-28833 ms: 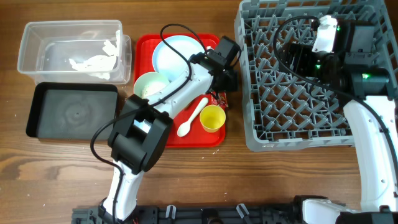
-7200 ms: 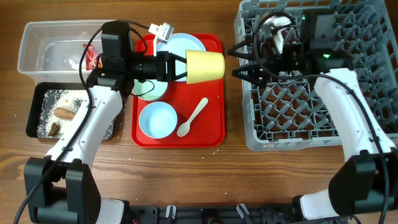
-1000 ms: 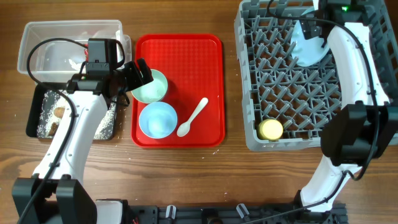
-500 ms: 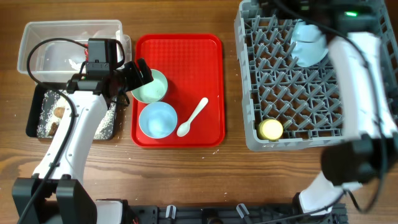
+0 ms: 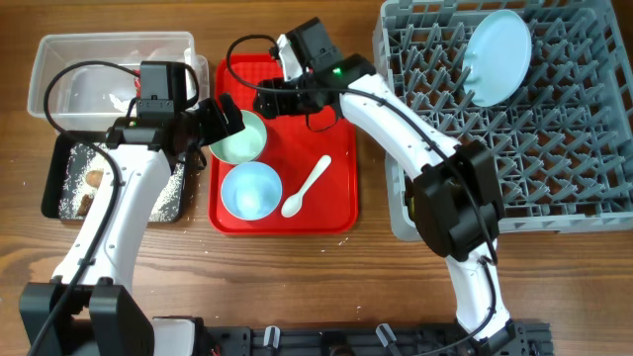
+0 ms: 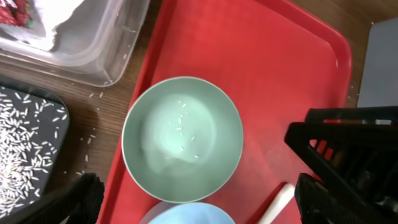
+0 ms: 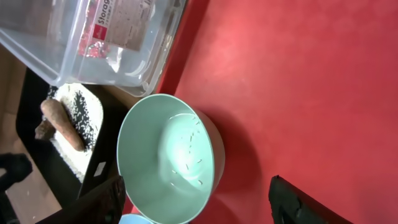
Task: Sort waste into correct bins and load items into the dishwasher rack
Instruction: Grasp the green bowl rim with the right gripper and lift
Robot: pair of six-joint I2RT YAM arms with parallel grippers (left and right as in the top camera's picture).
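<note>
A whitish bowl (image 5: 240, 137) with a few white grains in it sits at the left of the red tray, with a light blue bowl (image 5: 249, 190) and a white spoon (image 5: 307, 185) in front of it. My left gripper (image 5: 226, 117) hovers open at the whitish bowl's (image 6: 182, 138) left rim. My right gripper (image 5: 269, 99) hangs open just behind that bowl (image 7: 168, 158), touching nothing. A pale blue plate (image 5: 497, 44) stands on edge in the grey dishwasher rack (image 5: 554, 188). The clear tub (image 5: 69, 79) holds white paper and a red wrapper (image 7: 112, 28). In the black tray (image 5: 59, 198) lie white grains and a carrot-like piece (image 7: 62, 124).
The flat red serving tray (image 5: 336, 119) lies between the bins and the rack. My right arm stretches from the table's front right across the rack's left edge to the tray, covering the rack's front left corner. Loose grains dot the wood beside the tub.
My right arm has swung from the back of the rack over to the red tray, leaving the plate standing in the rack, and its jaws have narrowed a little. The left arm has risen and its jaws have opened fully.
</note>
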